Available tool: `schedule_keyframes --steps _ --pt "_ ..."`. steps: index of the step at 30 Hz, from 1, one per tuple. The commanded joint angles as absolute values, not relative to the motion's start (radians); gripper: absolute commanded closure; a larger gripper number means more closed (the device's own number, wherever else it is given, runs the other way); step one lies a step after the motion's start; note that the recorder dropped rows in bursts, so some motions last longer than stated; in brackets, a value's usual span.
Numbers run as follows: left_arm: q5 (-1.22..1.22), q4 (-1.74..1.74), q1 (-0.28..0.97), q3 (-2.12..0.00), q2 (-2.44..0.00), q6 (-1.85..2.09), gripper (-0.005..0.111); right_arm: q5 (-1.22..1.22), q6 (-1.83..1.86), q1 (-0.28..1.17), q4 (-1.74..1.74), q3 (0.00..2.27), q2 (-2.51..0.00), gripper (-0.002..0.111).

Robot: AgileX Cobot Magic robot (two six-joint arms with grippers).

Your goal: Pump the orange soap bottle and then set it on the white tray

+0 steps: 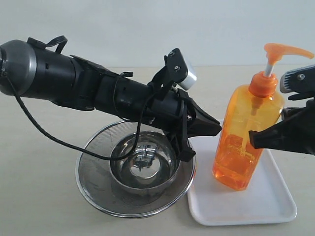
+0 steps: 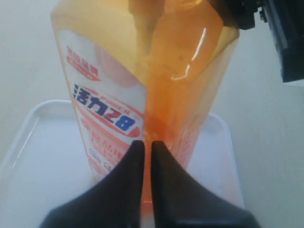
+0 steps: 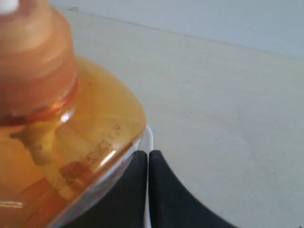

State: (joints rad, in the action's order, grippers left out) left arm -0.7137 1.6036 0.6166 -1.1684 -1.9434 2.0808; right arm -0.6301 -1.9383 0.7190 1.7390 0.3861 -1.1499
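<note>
The orange soap bottle (image 1: pixel 246 132) stands tilted on the white tray (image 1: pixel 256 206), its pump head (image 1: pixel 283 50) up at the top right. My left gripper (image 1: pixel 219 129) is shut, and its tip points at the bottle's left side, touching or nearly so. In the left wrist view the shut jaws (image 2: pixel 147 145) sit right in front of the bottle's label (image 2: pixel 109 114) above the tray (image 2: pixel 42 152). My right gripper (image 1: pixel 252 137) is shut too, with its tip against the bottle's right side. The right wrist view shows the shut jaws (image 3: pixel 148 154) beside the bottle's shoulder (image 3: pixel 95 128). Neither gripper has anything between its jaws.
A round steel strainer (image 1: pixel 98 182) with a smaller steel bowl (image 1: pixel 140 169) inside sits on the table left of the tray, under my left arm. The tray's rim (image 3: pixel 148 137) shows past the right fingertips. Bare beige table lies around.
</note>
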Motion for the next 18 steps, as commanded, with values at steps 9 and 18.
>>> schedule_keyframes --steps 9,18 --pt "-0.644 1.643 0.615 -1.176 -1.952 2.131 0.102 -0.586 -1.838 0.713 1.744 0.398 -1.151 0.108" --pt "-0.657 1.641 0.653 -1.176 -1.952 2.131 0.102 -0.527 -1.791 0.645 1.744 0.398 -1.151 0.108"
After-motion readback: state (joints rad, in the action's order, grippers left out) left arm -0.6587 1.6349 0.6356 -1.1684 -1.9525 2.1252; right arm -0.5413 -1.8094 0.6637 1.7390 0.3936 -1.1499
